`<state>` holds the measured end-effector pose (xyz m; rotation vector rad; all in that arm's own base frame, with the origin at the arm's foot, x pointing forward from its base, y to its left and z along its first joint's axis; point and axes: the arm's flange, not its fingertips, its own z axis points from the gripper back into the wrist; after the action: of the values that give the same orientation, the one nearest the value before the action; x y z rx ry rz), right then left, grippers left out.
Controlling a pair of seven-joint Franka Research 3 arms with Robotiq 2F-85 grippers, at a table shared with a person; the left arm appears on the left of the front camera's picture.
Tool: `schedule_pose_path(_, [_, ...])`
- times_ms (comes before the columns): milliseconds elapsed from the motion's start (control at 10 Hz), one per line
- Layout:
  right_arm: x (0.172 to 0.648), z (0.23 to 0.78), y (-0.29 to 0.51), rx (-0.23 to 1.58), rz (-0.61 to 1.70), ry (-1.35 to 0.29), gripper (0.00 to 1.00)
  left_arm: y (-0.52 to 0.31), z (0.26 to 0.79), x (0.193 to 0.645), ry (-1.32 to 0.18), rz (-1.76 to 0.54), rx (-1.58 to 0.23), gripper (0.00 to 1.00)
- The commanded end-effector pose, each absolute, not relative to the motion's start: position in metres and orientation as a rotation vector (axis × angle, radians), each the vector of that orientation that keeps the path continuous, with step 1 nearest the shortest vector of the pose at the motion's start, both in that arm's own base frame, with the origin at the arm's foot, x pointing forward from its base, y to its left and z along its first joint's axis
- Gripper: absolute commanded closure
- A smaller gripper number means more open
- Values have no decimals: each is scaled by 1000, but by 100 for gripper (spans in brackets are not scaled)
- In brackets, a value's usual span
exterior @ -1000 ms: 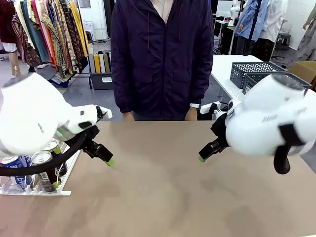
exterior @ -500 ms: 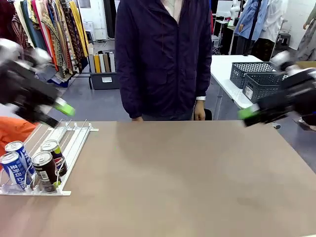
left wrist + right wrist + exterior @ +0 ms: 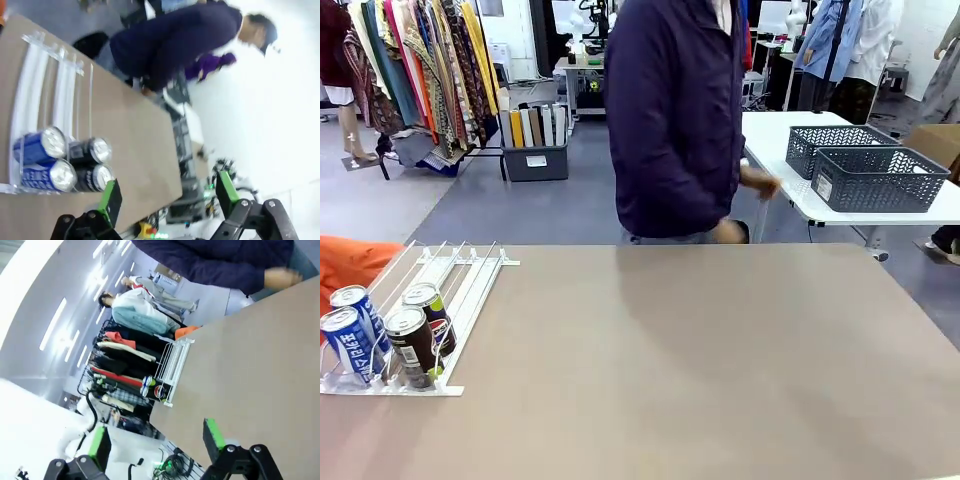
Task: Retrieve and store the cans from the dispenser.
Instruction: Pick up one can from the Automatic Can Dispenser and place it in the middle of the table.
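The dispenser [image 3: 460, 275] lies at the table's left edge, its white rails sloping toward me. Several cans stand at its near end: blue-and-white ones [image 3: 350, 340] on the outer rails and dark ones [image 3: 412, 340] beside them. In the left wrist view my left gripper [image 3: 167, 195] hangs open high above the table, with the cans [image 3: 75, 162] and the dispenser [image 3: 45, 85] far below it. From the right wrist view my right gripper [image 3: 155, 440] is open and empty too, well above the table, with the dispenser [image 3: 172, 362] and its cans [image 3: 152, 387] in the distance.
A person in a dark jacket [image 3: 675, 120] stands beyond the far edge, turned to the right with a hand [image 3: 760, 185] out. Two dark mesh baskets [image 3: 865, 165] sit on a white side table at the back right. An orange cloth [image 3: 345, 262] lies left of the dispenser.
Both arms have lifted away from the table and left the front view. The person has stepped to the right and turned away. The cans have not moved.
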<state>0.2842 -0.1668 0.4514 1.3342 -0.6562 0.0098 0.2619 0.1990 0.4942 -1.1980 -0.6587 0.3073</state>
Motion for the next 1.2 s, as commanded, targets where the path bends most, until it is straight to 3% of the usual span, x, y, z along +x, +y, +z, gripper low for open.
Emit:
schedule_pose_path(0, [273,417,-103,1312,75,-672,0,183,469,280,-683,301,-1225,0])
schedule_pose_path(100, [284,451,-167,1334,10,-656,0,199,494,262,-659,307,-1198,0])
schedule_pose_path(800, [284,451,-167,1334,10,-656,0,198,492,262,-646,307,-1183,0])
schedule_pose_path(900, [284,451,-167,1334,10,-656,0,201,500,245,-497,266,-929,0])
schedule_pose_path(1100, [284,451,-167,1334,10,-656,0,165,518,230,-390,114,-426,0])
